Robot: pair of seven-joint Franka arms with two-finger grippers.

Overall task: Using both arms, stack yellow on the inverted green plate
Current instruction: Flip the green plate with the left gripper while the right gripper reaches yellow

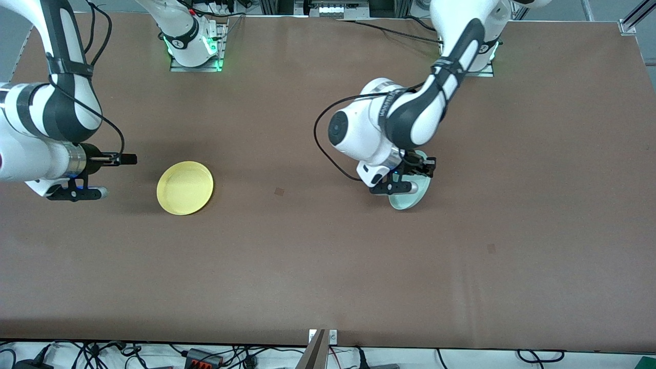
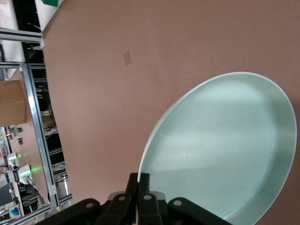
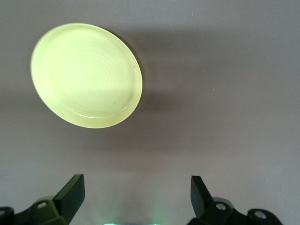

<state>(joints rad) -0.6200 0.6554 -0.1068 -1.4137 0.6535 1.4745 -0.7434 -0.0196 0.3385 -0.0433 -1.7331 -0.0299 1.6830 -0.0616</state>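
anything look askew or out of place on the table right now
The green plate is not lying flat: the left gripper is shut on its rim and holds it tilted on edge. The yellow plate lies flat, rim up, with the open right gripper waiting beside it. Nothing looks spilled or damaged.

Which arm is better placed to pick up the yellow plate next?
Right. Its open claw hangs just beside the yellow plate, which lies flat and free. The left claw is shut on the green plate's rim.
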